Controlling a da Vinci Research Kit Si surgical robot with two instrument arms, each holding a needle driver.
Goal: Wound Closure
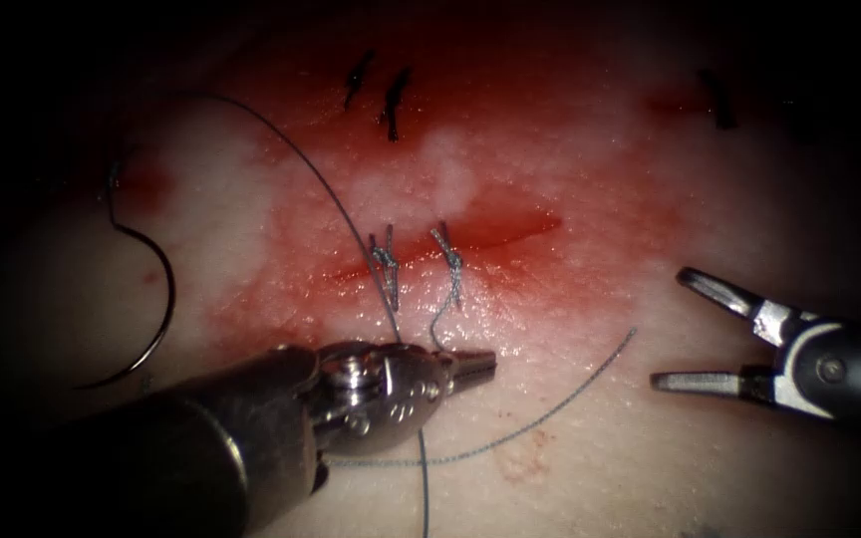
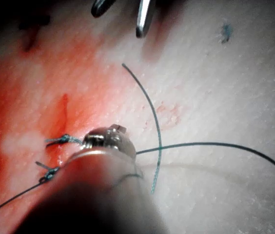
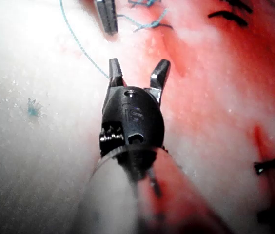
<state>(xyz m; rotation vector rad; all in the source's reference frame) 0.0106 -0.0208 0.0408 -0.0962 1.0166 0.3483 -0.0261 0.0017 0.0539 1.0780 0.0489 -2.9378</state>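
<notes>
We start at the left tool (image 1: 475, 365), which comes in low over the tissue (image 1: 650, 468) just below the cut (image 1: 450, 249). Its jaws are closed and point to the right; a strand of thread (image 1: 447, 304) drops from the right-hand knot (image 1: 453, 261) to the jaws, and they seem to be clamped on it, though the exact grip is hard to make out. From the left wrist view we see that tool's head (image 2: 109, 140) beside two knots (image 2: 65, 140) with thread (image 2: 215, 144) running away from it across the pale tissue (image 2: 235, 87).

The right tool (image 1: 668, 329) sits well to the right of the cut, jaws spread wide and holding nothing — the right wrist view shows its two jaws (image 3: 136, 73) apart over the tissue (image 3: 40, 146), with a length of thread (image 3: 81, 48) passing beside them.

The needle (image 1: 156, 299) lies free on the tissue far to the left of the cut, held by neither tool; we cannot tell whether its tip touches the surface. A long thread (image 1: 301, 159) arcs from the upper left down to the left-hand knot (image 1: 386, 257). A loose strand (image 1: 560, 399) curves across the tissue below the cut, between the two tools.

Two stitches cross the cut, each with a knot and short ends. Red fluid (image 1: 510, 159) stains the tissue around it. Dark stitches (image 1: 391, 100) sit above, and another (image 1: 719, 100) to the upper right.
</notes>
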